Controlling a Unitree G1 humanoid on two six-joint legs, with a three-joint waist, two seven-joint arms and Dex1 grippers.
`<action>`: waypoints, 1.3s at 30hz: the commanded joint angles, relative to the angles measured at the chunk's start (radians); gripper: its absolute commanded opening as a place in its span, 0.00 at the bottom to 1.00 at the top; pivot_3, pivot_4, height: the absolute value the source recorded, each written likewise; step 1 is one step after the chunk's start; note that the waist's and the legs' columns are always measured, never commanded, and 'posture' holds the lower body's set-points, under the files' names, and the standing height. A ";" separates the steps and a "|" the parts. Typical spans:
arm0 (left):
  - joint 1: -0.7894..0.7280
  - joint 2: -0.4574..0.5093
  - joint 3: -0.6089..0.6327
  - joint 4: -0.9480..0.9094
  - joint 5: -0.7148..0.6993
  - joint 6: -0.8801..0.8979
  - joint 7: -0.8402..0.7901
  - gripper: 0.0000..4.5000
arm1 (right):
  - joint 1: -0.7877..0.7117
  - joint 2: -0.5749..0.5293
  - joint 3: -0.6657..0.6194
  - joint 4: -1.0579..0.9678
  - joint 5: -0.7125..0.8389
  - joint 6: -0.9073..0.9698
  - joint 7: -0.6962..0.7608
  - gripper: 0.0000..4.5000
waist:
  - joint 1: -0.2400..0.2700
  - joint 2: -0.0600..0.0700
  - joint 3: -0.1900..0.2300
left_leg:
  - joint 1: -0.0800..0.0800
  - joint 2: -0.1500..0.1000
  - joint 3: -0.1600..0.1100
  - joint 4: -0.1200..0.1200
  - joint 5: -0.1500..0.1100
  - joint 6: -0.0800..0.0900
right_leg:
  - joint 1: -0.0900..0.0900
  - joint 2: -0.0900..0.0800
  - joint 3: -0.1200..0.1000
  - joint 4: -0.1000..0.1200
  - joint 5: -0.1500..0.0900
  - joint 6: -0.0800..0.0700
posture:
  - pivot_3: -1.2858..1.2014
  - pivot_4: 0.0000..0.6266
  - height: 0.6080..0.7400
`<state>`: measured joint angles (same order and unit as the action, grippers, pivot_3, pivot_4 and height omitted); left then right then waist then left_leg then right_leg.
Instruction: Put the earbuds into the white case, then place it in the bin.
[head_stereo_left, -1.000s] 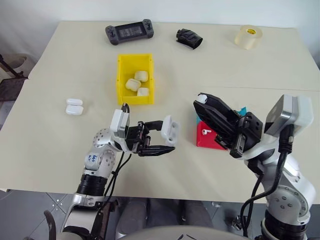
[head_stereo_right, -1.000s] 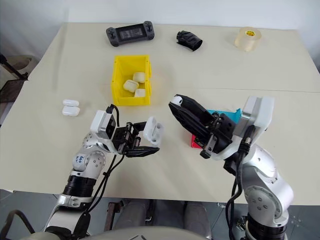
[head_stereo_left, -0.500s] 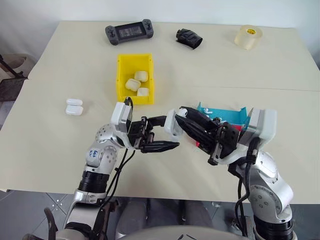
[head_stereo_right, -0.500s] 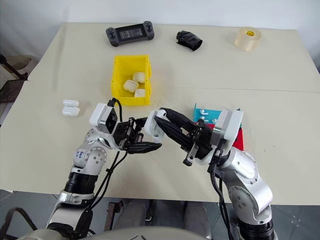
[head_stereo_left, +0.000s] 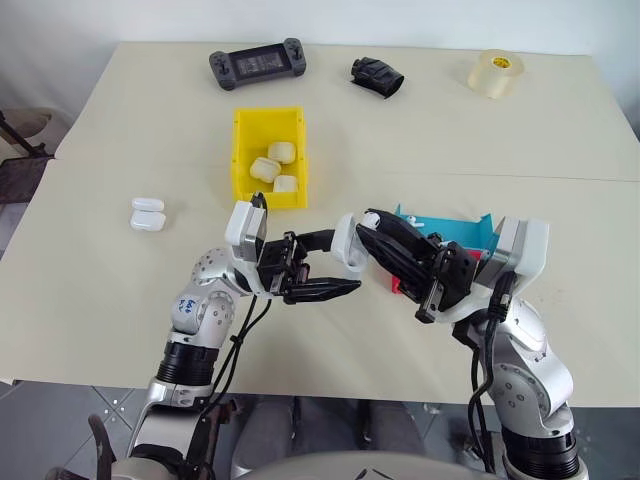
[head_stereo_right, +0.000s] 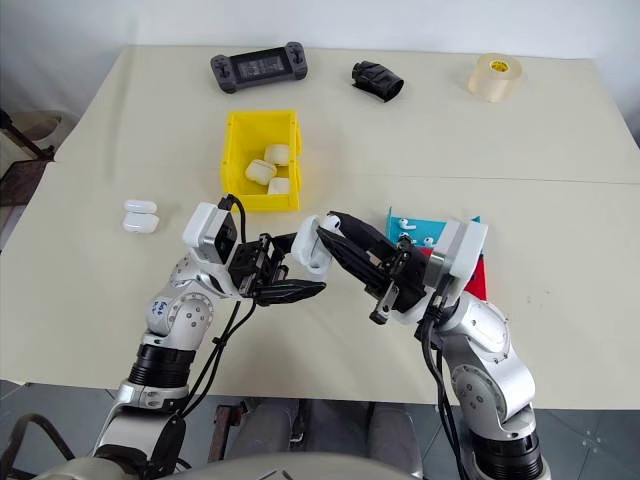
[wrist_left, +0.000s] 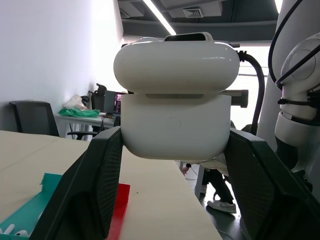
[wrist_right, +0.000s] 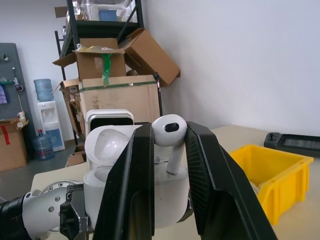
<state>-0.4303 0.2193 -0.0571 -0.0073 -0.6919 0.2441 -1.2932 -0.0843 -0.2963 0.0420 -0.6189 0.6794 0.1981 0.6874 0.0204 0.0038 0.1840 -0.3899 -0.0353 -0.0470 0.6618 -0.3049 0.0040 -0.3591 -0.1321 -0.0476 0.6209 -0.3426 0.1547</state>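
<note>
— Fingers first: what has each pair got?

— The left gripper (wrist_left: 172, 150) has its two black fingers (wrist_left: 92, 195) clamped on the body of the small glossy white pebble-shaped case (wrist_left: 176, 97), one on each side. In the right wrist view the hinged lid stands tipped back. The right gripper (wrist_right: 168, 145) pinches a tiny glossy white earbud with a short stem (wrist_right: 170, 135) between its black fingers (wrist_right: 137, 185), bud end up, stem pointing down at the open case mouth. I cannot tell whether the stem has entered its well.

— Where does that sit over the table?

— Both grippers meet above the near middle of the cream table (head_stereo_left: 120, 290), the case raised off the surface (head_stereo_left: 347, 243), the right fingers reaching in over it from the right.

— And the yellow plastic bin?

— The tall-walled rectangular bin (head_stereo_left: 241, 165) stands further back, left of centre, well apart from the held case, with three cream-tinted rounded cases (head_stereo_left: 274, 167) inside.

— Anything beside the right arm?

— A teal tray (head_stereo_left: 478, 232) with small white earbud pieces (head_stereo_right: 407, 224) lying in it, and a red tray (head_stereo_right: 475, 277) partly hidden under the arm.

— Further out?

— A white closed case pair (head_stereo_left: 147, 213) lies at the left. Along the far edge: a dark grey handheld game console (head_stereo_left: 258, 64), a crumpled black object (head_stereo_left: 377, 75), and a roll of clear tape (head_stereo_left: 497, 73).
</note>
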 joint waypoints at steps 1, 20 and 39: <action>-0.024 -0.003 0.005 -0.059 -0.028 -0.009 -0.013 0.61 | -0.010 -0.010 0.009 -0.002 0.004 0.010 -0.001 0.12 | 0.000 0.000 0.000 | 0.000 0.000 0.000 0.000 0.000 0.000 | 0.000 0.000 0.000 0.000 0.000 0.000 | 0.52 0.24 1.00; -0.024 -0.024 0.014 -0.049 -0.010 -0.048 -0.008 0.61 | -0.009 -0.164 -0.001 -0.029 0.113 0.178 0.007 0.12 | 0.001 0.000 0.000 | 0.000 0.001 0.000 0.000 0.000 0.000 | 0.000 -0.001 0.000 -0.001 0.000 0.000 | 0.52 0.24 1.00; -0.014 -0.042 0.024 -0.020 0.007 -0.094 -0.022 0.61 | -0.019 -0.295 -0.084 -0.017 0.269 0.282 0.023 0.12 | 0.003 0.000 0.000 | -0.001 0.001 0.000 0.000 0.000 0.000 | 0.000 -0.001 0.000 -0.003 0.000 0.000 | 0.52 0.24 1.00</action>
<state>-0.4305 0.1928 -0.0812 0.0097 -0.6406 0.1943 -1.3235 -0.1257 -0.5728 -0.0459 -0.6423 0.9425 0.4392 0.6982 0.0230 0.0034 0.1842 -0.3905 -0.0340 -0.0471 0.6618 -0.3049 0.0042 -0.3587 -0.1328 -0.0481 0.6182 -0.3426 0.1547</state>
